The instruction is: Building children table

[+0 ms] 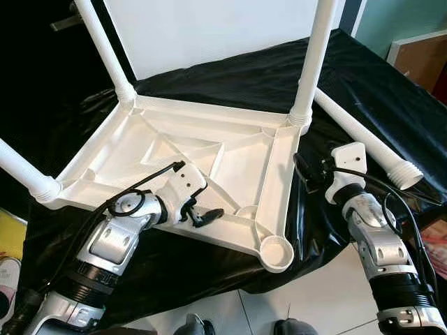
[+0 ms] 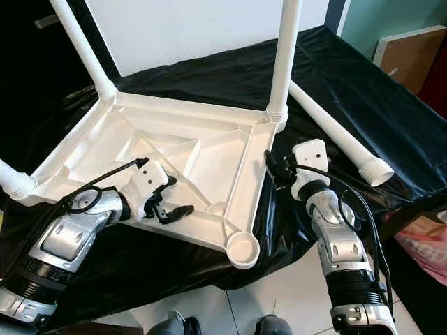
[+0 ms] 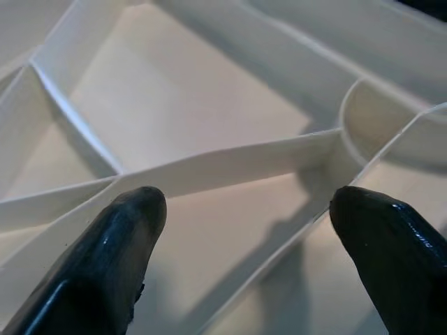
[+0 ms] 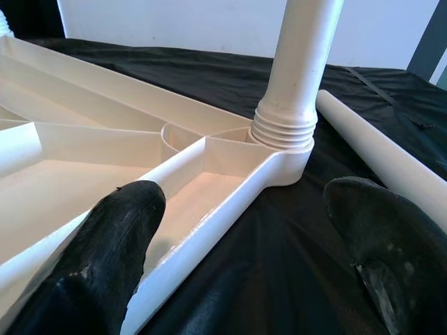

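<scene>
Upside-down, white ribbed tabletop (image 1: 209, 150) carries three legs; both pincers gape

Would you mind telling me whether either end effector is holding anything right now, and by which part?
Nothing is held: the left end effector is open over the tabletop's ribbed underside, the right end effector open beside its rim.

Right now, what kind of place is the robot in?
Probably a home room used as an assembly spot: white tiled floor, black sheet-covered work surface holding an upturned white plastic tabletop, and a loose white plastic leg beside it.
</scene>
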`<state>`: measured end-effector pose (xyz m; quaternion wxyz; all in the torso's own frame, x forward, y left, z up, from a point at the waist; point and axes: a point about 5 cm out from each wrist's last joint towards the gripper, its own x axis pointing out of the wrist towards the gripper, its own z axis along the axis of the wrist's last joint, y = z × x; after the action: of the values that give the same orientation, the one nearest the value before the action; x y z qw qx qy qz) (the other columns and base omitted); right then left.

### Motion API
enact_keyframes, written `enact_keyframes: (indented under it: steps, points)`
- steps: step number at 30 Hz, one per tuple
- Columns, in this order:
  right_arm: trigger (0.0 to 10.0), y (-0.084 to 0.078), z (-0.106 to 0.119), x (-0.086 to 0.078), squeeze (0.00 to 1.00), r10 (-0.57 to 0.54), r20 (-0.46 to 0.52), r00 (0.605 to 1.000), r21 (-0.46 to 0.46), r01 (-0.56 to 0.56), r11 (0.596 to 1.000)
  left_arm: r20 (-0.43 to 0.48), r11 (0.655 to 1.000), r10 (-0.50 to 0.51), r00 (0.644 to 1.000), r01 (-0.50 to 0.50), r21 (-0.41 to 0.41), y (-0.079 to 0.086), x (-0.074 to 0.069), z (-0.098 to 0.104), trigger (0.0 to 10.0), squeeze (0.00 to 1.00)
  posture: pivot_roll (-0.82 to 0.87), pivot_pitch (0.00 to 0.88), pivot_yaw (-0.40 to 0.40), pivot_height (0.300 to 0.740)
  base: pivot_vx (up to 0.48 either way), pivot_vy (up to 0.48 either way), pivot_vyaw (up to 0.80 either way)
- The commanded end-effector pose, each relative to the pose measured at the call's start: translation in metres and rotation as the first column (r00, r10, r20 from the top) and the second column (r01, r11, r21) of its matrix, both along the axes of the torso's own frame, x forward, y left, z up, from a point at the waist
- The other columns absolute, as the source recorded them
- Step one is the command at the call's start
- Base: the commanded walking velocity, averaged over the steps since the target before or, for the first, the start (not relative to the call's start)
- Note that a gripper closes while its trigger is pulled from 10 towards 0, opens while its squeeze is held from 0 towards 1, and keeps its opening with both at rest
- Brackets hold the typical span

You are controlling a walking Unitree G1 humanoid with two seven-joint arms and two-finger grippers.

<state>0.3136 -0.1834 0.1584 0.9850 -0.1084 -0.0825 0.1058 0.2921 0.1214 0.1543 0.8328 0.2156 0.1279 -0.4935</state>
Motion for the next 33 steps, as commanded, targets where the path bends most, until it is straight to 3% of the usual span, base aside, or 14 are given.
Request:
enact_keyframes:
  steps: [1,2,3,9,14,26,29,33]
  points:
    - [10.0,-0.003,-0.001,0.000,0.00,-0.004,0.000,1.000,0.010,0.004,1.000,-0.033,0.996,-0.086,0.996,0.085,-0.016,0.004,-0.003,0.005,10.0,1.00,-0.11,0.102,0.085,0.740,0.000,0.000,0.00]
    - [10.0,-0.003,-0.001,0.000,0.00,-0.004,0.000,1.000,0.010,0.004,1.000,-0.033,0.996,-0.086,0.996,0.085,-0.016,0.004,-0.003,0.005,10.0,1.00,-0.11,0.102,0.085,0.740,0.000,0.000,0.00]
    - [10.0,-0.003,-0.001,0.000,0.00,-0.005,0.000,1.000,0.011,0.005,1.000,-0.027,0.997,-0.077,0.997,0.077,-0.020,0.005,-0.001,0.006,10.0,0.00,-0.11,0.102,0.086,0.740,0.000,0.000,0.00]
    - [10.0,-0.003,-0.001,0.001,0.00,-0.003,-0.002,1.000,0.011,0.003,1.000,-0.036,0.994,-0.106,0.994,0.105,-0.019,0.004,-0.005,0.005,10.0,0.00,-0.10,0.108,0.084,0.740,0.000,0.000,0.00]
    - [10.0,-0.004,0.000,0.002,0.00,-0.005,-0.001,1.000,0.009,0.005,1.000,-0.061,0.989,-0.126,0.990,0.130,0.065,0.006,-0.006,-0.006,10.0,0.00,-0.11,0.112,0.084,0.740,0.000,0.000,0.00]
    - [10.0,-0.005,-0.001,-0.001,0.00,-0.015,0.000,1.000,0.010,0.015,1.000,-0.107,0.978,-0.170,0.980,0.181,0.103,0.001,-0.010,-0.016,10.0,0.00,-0.12,0.115,0.095,0.740,0.000,0.000,0.00]
    - [10.0,-0.005,-0.001,-0.001,0.00,-0.017,0.001,1.000,0.010,0.017,1.000,-0.112,0.980,-0.144,0.983,0.158,0.125,0.000,-0.007,-0.020,10.0,0.00,-0.12,0.115,0.095,0.740,0.000,0.000,0.00]
    - [10.0,-0.005,-0.001,0.000,0.00,-0.020,0.003,1.000,0.014,0.020,1.000,-0.110,0.976,0.031,0.993,-0.006,0.220,0.001,0.010,-0.033,10.0,0.00,-0.12,0.113,0.103,0.740,0.000,0.000,0.00]
